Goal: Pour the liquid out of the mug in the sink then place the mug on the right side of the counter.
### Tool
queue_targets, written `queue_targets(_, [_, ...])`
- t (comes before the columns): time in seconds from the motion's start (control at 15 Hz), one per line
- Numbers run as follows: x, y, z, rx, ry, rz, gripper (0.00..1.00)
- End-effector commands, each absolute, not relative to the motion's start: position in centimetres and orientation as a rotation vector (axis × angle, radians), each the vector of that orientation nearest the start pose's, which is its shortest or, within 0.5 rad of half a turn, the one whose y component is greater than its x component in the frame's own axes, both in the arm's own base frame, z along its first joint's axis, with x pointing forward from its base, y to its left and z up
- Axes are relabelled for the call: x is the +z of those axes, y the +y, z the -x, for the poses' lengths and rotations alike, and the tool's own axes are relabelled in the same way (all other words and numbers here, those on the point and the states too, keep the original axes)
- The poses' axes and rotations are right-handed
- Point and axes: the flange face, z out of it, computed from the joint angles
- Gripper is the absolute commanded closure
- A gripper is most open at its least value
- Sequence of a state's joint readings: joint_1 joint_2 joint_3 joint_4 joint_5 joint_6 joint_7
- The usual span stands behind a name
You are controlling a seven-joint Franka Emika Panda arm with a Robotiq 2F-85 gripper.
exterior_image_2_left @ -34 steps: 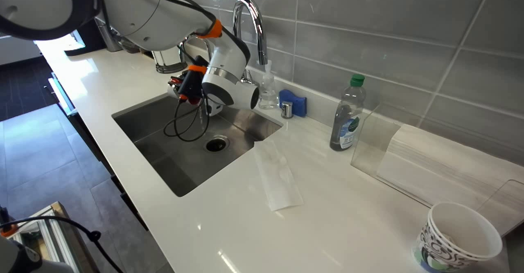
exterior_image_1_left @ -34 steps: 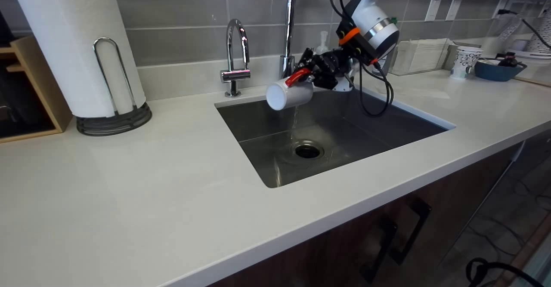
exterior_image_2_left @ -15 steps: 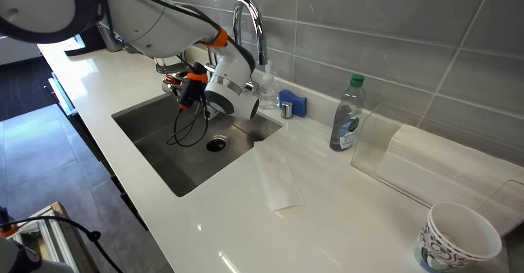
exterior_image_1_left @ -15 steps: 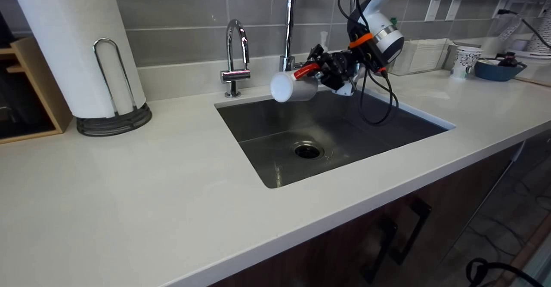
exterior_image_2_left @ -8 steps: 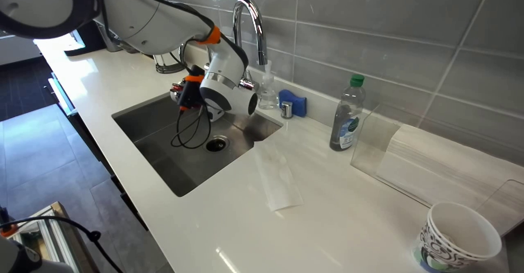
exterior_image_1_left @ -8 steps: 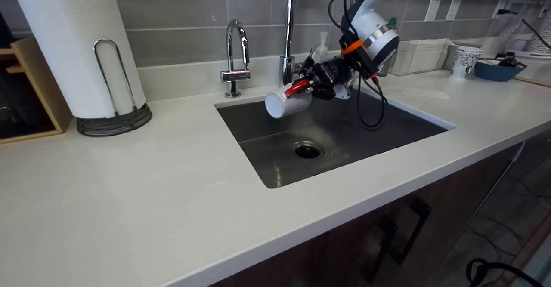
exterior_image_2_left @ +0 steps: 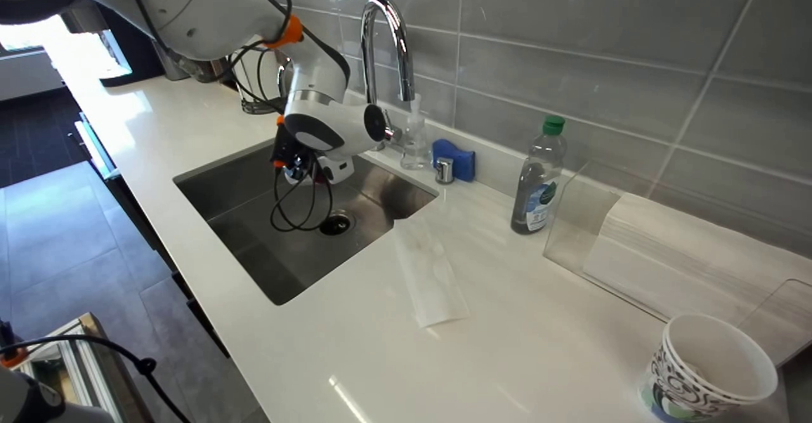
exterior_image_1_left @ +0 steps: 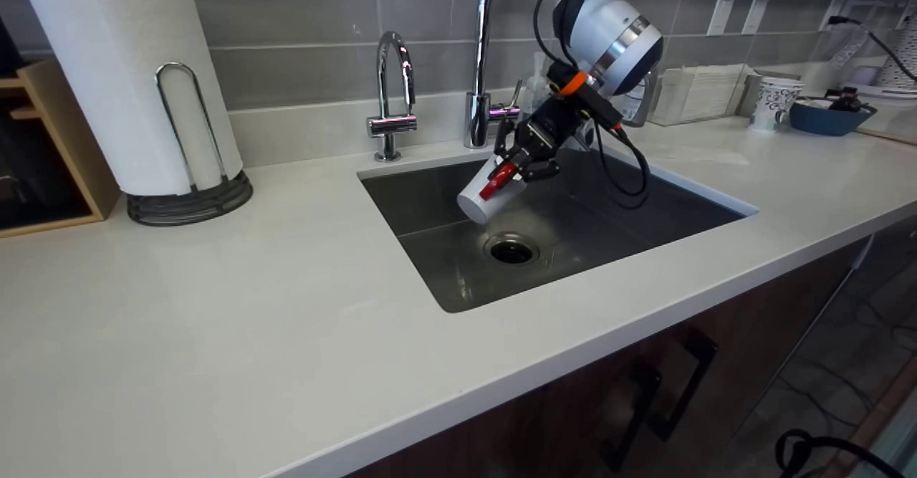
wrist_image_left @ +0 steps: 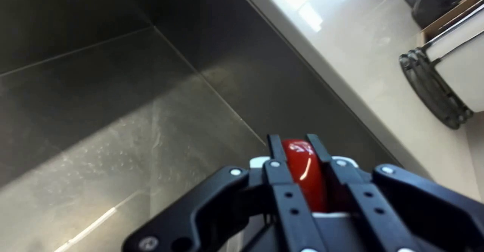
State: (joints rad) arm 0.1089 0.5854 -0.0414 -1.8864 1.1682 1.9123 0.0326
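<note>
The white mug (exterior_image_1_left: 478, 202) with a red handle (wrist_image_left: 304, 169) hangs tilted over the sink (exterior_image_1_left: 573, 241) in an exterior view. Its base points down and left, and its mouth side is up toward the gripper. My gripper (exterior_image_1_left: 505, 170) is shut on the red handle, one finger on each side of it, as the wrist view (wrist_image_left: 295, 142) shows. No liquid stream shows below the mug. In an exterior view the arm hides the mug above the sink (exterior_image_2_left: 266, 245). The inside of the mug is hidden.
A tall faucet (exterior_image_1_left: 478, 69) and a small faucet (exterior_image_1_left: 387, 91) stand behind the sink. A soap bottle (exterior_image_2_left: 539, 182), blue sponge (exterior_image_2_left: 453, 156), napkin (exterior_image_2_left: 431, 277), napkin holder (exterior_image_2_left: 672, 264) and paper cup (exterior_image_2_left: 707, 366) are on the counter (exterior_image_2_left: 380, 359). A towel roll (exterior_image_1_left: 136, 91) stands opposite.
The mug has turned from lying nearly level to a base-down slant and sits lower over the sink. The thin stream of liquid seen earlier is gone. The grip on the handle is unchanged.
</note>
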Motion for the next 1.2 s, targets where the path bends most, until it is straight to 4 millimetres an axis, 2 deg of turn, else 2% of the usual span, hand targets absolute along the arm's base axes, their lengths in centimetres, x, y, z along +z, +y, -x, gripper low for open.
queue_targets(0.0, [22.0, 11.6, -57.8, 0.551, 0.843, 2.214, 0.95])
queue_targets(0.2, [23.1, 12.5, -57.1, 0.481, 0.892, 2.372, 0.95])
queue_targets(0.53, [24.5, 13.5, -56.1, 0.228, 0.991, 2.559, 0.95])
queue_targets(0.87, [25.2, 13.2, -55.4, 0.027, 1.151, 2.654, 0.95])
queue_targets(1.13, [25.8, 12.4, -54.9, -0.05, 1.262, 2.689, 0.95])
